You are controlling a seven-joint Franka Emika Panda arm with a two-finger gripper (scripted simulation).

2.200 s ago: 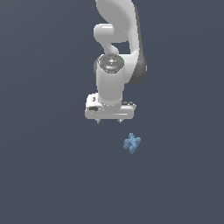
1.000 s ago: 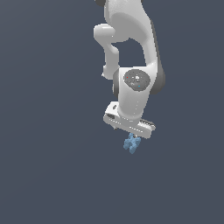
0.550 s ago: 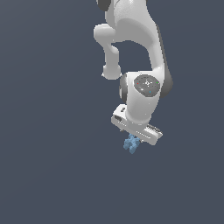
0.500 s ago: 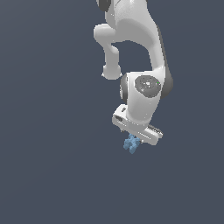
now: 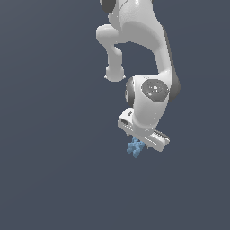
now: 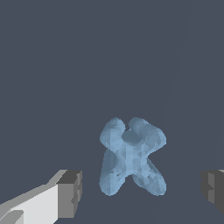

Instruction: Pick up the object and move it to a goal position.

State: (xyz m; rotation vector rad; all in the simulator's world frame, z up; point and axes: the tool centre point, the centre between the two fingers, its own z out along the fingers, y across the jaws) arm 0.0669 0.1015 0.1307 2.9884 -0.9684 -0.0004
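Item: object [image 6: 131,157], light blue, lumpy, four stubby lobes in an X form. Location: between the two fingers [image 6: 70,193], clear gaps on both sides, touching neither pad. Lies on the plain dark grey counter [image 6: 52,65].

Item: gripper [image 5: 139,143], white, on the Panda arm [image 5: 150,96], tilted. Fingers spread wide apart, holding nothing. In the exterior view the object [image 5: 134,147] shows just beneath the gripper body.

A flat, dark slate-blue surface [image 5: 54,170] fills both views from edge to edge, from twelve o'clock round to six. The light is even and soft, without hard shadows or highlights.
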